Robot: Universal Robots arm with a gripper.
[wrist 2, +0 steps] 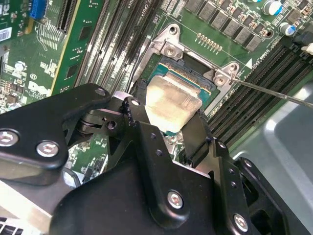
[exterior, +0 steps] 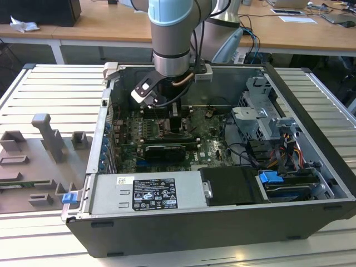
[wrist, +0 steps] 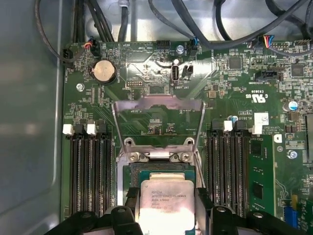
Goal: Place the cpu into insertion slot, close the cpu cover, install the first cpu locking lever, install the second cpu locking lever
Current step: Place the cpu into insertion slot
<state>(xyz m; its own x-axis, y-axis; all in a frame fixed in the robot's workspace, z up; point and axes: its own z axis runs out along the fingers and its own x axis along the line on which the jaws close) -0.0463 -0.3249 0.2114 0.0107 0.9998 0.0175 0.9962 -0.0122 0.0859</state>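
Note:
My gripper point(wrist 2: 168, 117) is shut on the cpu point(wrist 2: 171, 100), a flat square chip with a silver-grey top, one black finger point(wrist 2: 134, 110) on each of two opposite edges. The cpu sits right over the insertion slot point(wrist 2: 190, 73), whose metal rim and dark centre show past the chip's far edge. I cannot tell whether the chip touches the slot. In the first wrist view the cpu point(wrist: 165, 200) is between the fingers point(wrist: 203, 203) above the slot point(wrist: 161, 169). The cpu cover point(wrist: 159, 102) is swung open, away from the slot. In the exterior view the gripper point(exterior: 175, 119) reaches down inside the computer case.
Long black memory slots point(wrist: 88, 171) flank the socket on both sides. A thin metal lever rod point(wrist 2: 274, 93) sticks out past one socket corner. The open computer case point(exterior: 100, 139) walls in the board, with a black graphics card point(exterior: 164, 149), a drive cage point(exterior: 258, 119) and cables nearby.

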